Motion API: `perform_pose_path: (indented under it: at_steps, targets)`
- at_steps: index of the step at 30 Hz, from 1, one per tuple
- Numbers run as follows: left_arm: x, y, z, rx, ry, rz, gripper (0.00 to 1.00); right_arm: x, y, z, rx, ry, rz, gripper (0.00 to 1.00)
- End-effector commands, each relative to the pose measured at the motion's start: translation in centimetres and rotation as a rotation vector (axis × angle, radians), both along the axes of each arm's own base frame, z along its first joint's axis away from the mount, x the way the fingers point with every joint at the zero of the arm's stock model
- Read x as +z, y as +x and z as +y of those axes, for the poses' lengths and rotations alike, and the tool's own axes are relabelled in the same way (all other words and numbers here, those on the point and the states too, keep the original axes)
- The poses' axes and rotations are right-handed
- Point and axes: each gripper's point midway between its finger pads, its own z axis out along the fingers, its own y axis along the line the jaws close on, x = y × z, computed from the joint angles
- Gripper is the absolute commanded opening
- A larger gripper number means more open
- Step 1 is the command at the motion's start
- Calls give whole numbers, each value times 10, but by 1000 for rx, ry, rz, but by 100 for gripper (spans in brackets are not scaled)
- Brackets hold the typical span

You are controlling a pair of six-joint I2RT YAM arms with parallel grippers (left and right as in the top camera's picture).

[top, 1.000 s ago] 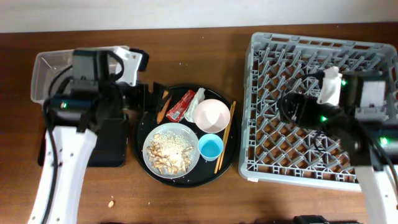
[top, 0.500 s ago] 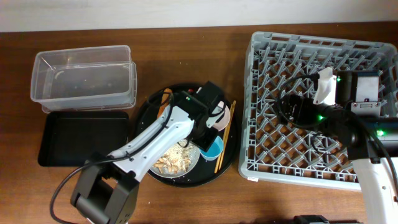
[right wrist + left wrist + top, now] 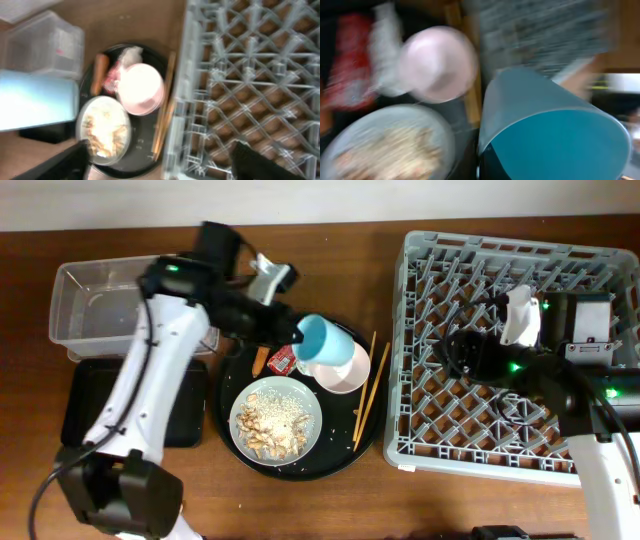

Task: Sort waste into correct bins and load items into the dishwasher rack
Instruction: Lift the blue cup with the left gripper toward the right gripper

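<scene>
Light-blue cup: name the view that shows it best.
Overhead: the light-blue cup is sharp and whole, tilted in the left gripper. Left wrist shows it close but blurred. Right wrist shows only a blurred pale-blue patch, perhaps it.

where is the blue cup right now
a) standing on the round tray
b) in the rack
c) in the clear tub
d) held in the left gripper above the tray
d: the cup hangs tilted in the left gripper over the bowl, and it fills the left wrist view up close.
</scene>
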Motion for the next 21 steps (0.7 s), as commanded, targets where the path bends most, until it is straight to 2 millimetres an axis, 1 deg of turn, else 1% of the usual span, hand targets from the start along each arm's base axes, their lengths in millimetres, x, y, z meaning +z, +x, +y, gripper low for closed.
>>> perform_pose_path:
  at_steps: [1, 2, 3, 5, 7, 9, 10, 11, 13, 15, 17, 18, 21]
  targets:
    - [76, -12, -18, -134, -504, -24, 0, 49, 3, 48, 275, 201, -197, 75]
    - [81, -14, -19, -137, -533, -13, 0, 65, 2, 61, 354, 270, -258, 74]
    - [95, -21, -22, -152, -620, 21, 0, 78, 1, 76, 432, 312, -313, 72]
    - [112, -26, -23, -173, -717, 36, 0, 85, -4, 99, 564, 325, -373, 72]
    - [115, -27, -23, -176, -737, 41, 0, 97, -18, 126, 754, 377, -462, 73]
    - [115, -28, -23, -173, -737, 49, 0, 106, -24, 140, 850, 412, -517, 73]
    - [115, -28, -23, -172, -737, 52, 0, 112, -31, 148, 926, 435, -565, 73]
    - [115, -28, -23, -169, -736, 59, 1, 112, -31, 154, 957, 444, -579, 73]
    - [115, -29, -23, -164, -736, 72, 0, 106, -24, 159, 965, 450, -569, 77]
    - [115, -30, -23, -164, -736, 73, 1, 100, -17, 160, 962, 455, -554, 76]
    - [114, -30, -23, -160, -735, 84, 1, 99, -13, 160, 950, 437, -563, 76]
    - [114, -33, -22, -148, -732, 113, 1, 93, 1, 155, 871, 389, -539, 76]
    - [114, -33, -22, -146, -732, 118, 0, 92, 10, 143, 826, 379, -537, 77]
